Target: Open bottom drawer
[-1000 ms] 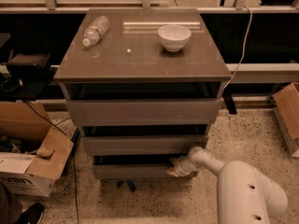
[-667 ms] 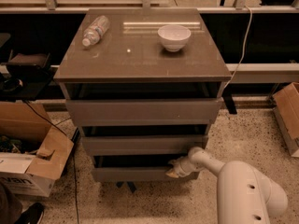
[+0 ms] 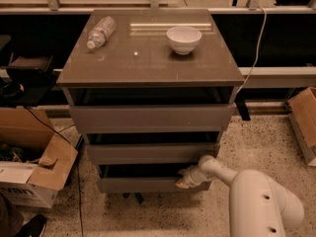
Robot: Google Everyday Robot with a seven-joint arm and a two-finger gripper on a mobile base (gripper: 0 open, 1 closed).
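The bottom drawer [image 3: 143,184] is the lowest, narrowest grey-brown front of the cabinet, with a dark gap above its flat panel. My gripper [image 3: 183,179] is at the right end of that drawer's top edge, reaching in from the white arm [image 3: 256,201] at lower right. The fingertips lie against the panel's upper edge. The drawer stands slightly out from the cabinet body.
The cabinet top [image 3: 148,58] carries a white bowl [image 3: 183,38] and a lying plastic bottle [image 3: 101,31]. The top drawer [image 3: 150,117] and middle drawer [image 3: 153,153] sit above. Cardboard boxes stand at left [image 3: 34,177] and right [image 3: 303,122]. A cable [image 3: 254,58] hangs at the right.
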